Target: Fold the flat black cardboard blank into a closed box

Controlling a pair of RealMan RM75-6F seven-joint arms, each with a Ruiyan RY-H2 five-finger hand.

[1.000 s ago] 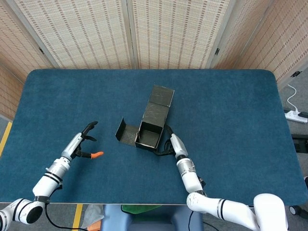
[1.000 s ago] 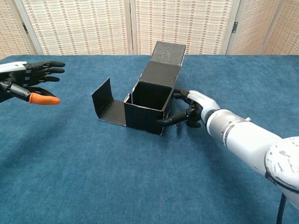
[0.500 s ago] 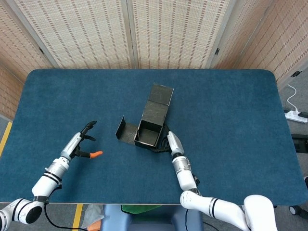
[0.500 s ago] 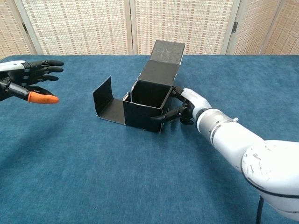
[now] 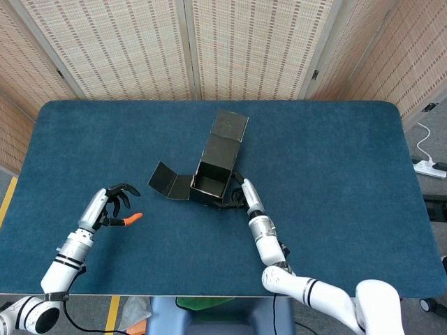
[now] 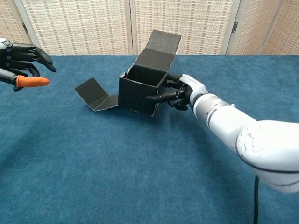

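While its lid flap stands raised and a side flap lies flat, the black box (image 5: 212, 179) is just above the table (image 5: 335, 174), held at its near corner by the right robot hand (image 6: 180, 91). Well off from the box, the left robot hand (image 5: 110, 206) hovers with fingers apart, holding nothing.

A matt black cardboard box (image 5: 211, 178) with dull, slightly scuffed panels is just above a table (image 5: 335, 160) covered in deep blue, napped cloth like felt or carpet. The right hand (image 6: 180, 92) has dark, matt fingers and a glossy white plastic shell. The left hand (image 6: 21, 58) looks alike, with one orange rubbery fingertip. Behind stand woven, rough-textured screens (image 5: 248, 45) in pale frames.
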